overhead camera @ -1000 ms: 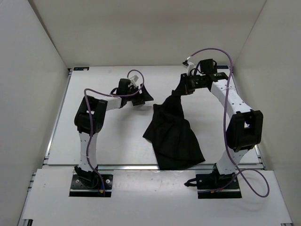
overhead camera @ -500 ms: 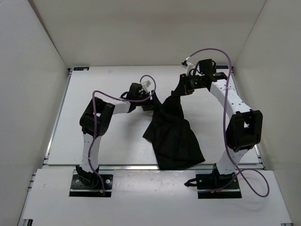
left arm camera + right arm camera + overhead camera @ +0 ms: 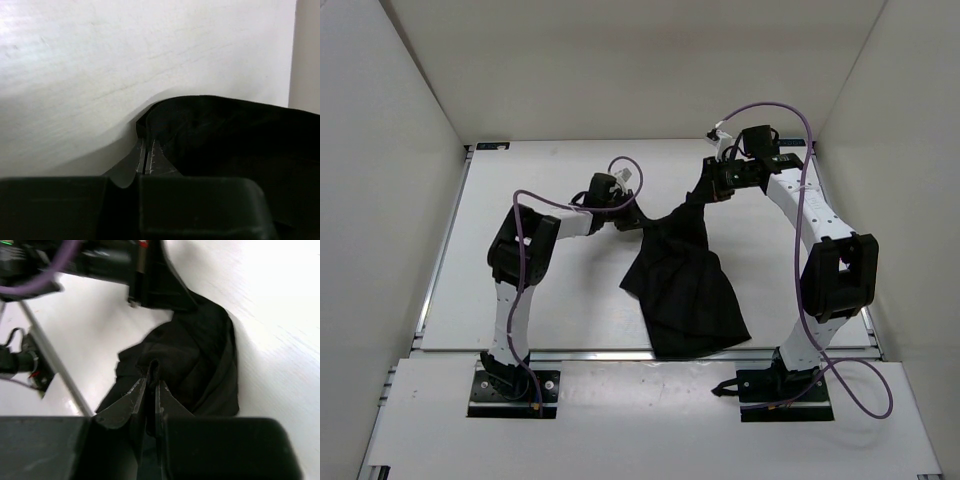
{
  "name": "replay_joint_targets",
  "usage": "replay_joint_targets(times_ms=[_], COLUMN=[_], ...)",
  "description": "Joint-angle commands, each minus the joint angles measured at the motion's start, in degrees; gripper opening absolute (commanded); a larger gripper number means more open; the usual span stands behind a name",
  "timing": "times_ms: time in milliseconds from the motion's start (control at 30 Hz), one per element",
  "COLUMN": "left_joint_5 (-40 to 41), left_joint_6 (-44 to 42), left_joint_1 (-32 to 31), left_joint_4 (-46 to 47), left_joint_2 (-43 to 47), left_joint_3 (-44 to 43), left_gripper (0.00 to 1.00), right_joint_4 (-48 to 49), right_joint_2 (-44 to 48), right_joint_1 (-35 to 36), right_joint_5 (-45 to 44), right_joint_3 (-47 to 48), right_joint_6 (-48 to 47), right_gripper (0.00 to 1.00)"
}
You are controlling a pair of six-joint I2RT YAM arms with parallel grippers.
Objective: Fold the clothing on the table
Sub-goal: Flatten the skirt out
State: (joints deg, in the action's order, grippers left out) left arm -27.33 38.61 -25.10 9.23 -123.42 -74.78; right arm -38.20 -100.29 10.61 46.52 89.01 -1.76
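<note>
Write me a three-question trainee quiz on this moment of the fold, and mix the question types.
1. True or false: the left tool stands wide open, touching nothing.
2. Which grips the clothing? A) left tool only B) right tool only C) both tools
3. Fill in: the clothing's far end hangs from the raised ___ tool.
Key: 1 false; 2 C; 3 right.
</note>
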Motion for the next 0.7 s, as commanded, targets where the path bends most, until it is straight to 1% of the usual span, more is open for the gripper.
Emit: replay_joint_targets(times_ms=[0, 33, 67, 100, 133, 167, 200, 267, 300, 333, 367, 433, 533, 567, 600, 633, 667], left_joint_5=[2.8, 3.07, 3.16, 2.81, 2.38, 2.11, 1.5, 3.41, 4.47, 6.57, 7.63, 8.52, 9.84, 10.54, 10.54, 10.54, 10.81], left_joint_6=[-3.87, -5.29, -6.52, -7.23, -7.76, -8.63, -9.16, -12.31, -13.55, -15.65, -17.85, -19.79, -23.48, -24.19, -24.72, -24.81, -24.55], left_joint_1=[2.33, 3.56, 5.31, 6.2, 8.21, 10.23, 11.55, 12.62, 12.8, 12.62, 12.45, 11.92, 10.35, 10.08, 10.33, 9.81, 9.64], left_joint_4=[-5.77, -8.24, -9.22, -12.45, -15.18, -16.25, -19.22, -24.77, -25.84, -26.98, -27.25, -27.86, -28.22, -28.83, -28.83, -28.92, -28.14], left_joint_2=[2.65, 3.61, 3.97, 4.49, 4.93, 4.94, 5.2, 5.2, 6.07, 7.04, 8.7, 12.13, 16.79, 17.59, 19.16, 21.0, 22.15], left_joint_3=[-7.37, -10.87, -14.74, -16.86, -22.11, -25.29, -32.11, -47.49, -50.17, -53.94, -55.19, -54.69, -48.98, -45.57, -43.45, -38.38, -32.24], left_gripper=[0.0, 0.0, 0.0, 0.0, 0.0, 0.0, 0.0, 0.0, 0.0, 0.0, 0.0, 0.0, 0.0, 0.0, 0.0, 0.0, 0.0], right_joint_4=[-0.39, -0.04, 0.14, -0.04, -0.21, 0.22, 2.75, 9.42, 11.19, 15.04, 17.86, 20.77, 27.02, 29.9, 31.33, 35.78, 37.65], right_joint_2=[2.2, 1.42, 0.37, -0.86, -1.92, -3.67, -4.99, -5.7, -4.49, -4.13, -2.38, 1.3, 7.54, 8.35, 9.84, 11.42, 12.65], right_joint_1=[-1.29, -2.69, -4.27, -5.41, -7.25, -9.62, -10.51, -14.02, -14.91, -15.79, -16.75, -17.29, -19.22, -20.36, -21.93, -22.73, -23.78], right_joint_5=[-7.57, -10.81, -11.8, -11.46, -10.58, -7.96, -6.63, -2.42, -1.53, -0.74, 0.14, -0.9, -2.66, -1.1, 2.22, 5.91, 7.43], right_joint_3=[2.74, 3.09, 4.92, 7.03, 11.84, 17.98, 23.43, 28.73, 30.68, 30.69, 29.48, 25.79, 8.96, 5.85, -0.62, -6.77, -8.84], right_joint_6=[-0.79, -0.27, 0.0, 0.61, 1.66, 4.28, 6.74, 11.05, 13.69, 14.41, 15.72, 16.87, 20.55, 21.44, 23.97, 25.91, 26.71], right_gripper=[0.0, 0.0, 0.0, 0.0, 0.0, 0.0, 0.0, 0.0, 0.0, 0.0, 0.0, 0.0, 0.0, 0.0, 0.0, 0.0, 0.0])
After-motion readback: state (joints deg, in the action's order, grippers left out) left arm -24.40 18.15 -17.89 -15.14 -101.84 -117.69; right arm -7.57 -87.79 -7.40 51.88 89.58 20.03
